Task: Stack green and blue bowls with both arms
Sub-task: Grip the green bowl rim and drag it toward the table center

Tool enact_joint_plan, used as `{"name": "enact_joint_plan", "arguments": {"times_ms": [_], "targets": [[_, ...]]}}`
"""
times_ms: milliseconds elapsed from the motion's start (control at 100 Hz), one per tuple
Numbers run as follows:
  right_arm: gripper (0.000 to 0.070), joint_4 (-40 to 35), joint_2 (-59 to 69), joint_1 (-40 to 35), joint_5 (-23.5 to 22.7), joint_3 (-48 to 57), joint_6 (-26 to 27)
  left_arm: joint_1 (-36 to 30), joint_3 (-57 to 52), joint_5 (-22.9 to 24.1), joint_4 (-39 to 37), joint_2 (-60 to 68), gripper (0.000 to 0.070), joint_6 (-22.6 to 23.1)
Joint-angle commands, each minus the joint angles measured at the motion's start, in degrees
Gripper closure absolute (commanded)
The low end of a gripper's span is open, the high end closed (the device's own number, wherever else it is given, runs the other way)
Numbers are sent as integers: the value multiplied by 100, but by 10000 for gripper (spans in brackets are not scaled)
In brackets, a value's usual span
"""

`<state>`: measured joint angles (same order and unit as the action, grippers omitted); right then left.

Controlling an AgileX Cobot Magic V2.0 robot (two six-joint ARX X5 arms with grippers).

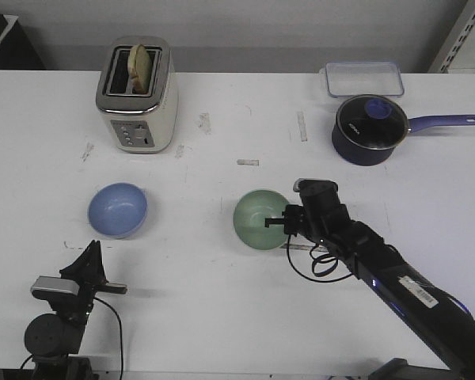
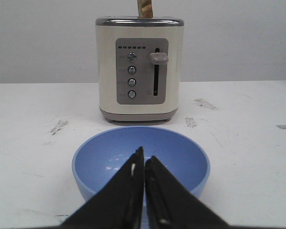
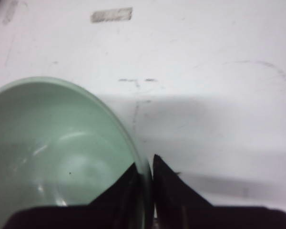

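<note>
The green bowl (image 1: 260, 219) is held up over the table's middle. My right gripper (image 1: 283, 222) is shut on its right rim, one finger inside and one outside; in the right wrist view the green bowl (image 3: 52, 148) fills the lower left with my gripper (image 3: 144, 168) pinching its edge. The blue bowl (image 1: 117, 209) sits to the left, in front of the toaster. My left gripper (image 1: 91, 252) is shut and empty, low near the table's front edge, short of the blue bowl. In the left wrist view the blue bowl (image 2: 181, 157) lies just beyond my gripper's (image 2: 144, 155) tips.
A cream toaster (image 1: 138, 95) with bread in it stands at the back left, also in the left wrist view (image 2: 139, 71). A dark blue saucepan (image 1: 370, 129) with glass lid and a clear lidded container (image 1: 364, 78) stand at the back right.
</note>
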<state>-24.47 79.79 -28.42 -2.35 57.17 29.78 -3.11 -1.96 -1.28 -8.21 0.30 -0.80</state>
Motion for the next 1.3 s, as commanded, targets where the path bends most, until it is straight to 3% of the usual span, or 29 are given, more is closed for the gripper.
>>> {"name": "enact_joint_plan", "arguments": {"times_ms": [0,160,530,700,880,970,1030,1130,1290], "targets": [[693,181,155,-214,155,87,302,11,122,22,-85,-11,699,9],[693,409,372,-586,450,87,632,11,122,22,-87,-11,699,9],[684,509,741,-728,538,87,938,11,122,22,-85,-11,699,9],[529,516,741,-726,533,87,944,11,122,22,-85,-11,699,9],[452,503,682,-721,538,87,942,11,122,22,-85,-11,699,9],[366,455,485,-647,540,87,914,11,122,22,-87,-11,699,9],[313,446,289,-588,551,87,846,11,122,22,-87,-11,699,9],[289,461,-66,-498,605,87,546,11,122,22,-85,-11,699,9],[292,654,-737,-306,890,-35,-581,11,122,22,-85,-11,699,9]]}}
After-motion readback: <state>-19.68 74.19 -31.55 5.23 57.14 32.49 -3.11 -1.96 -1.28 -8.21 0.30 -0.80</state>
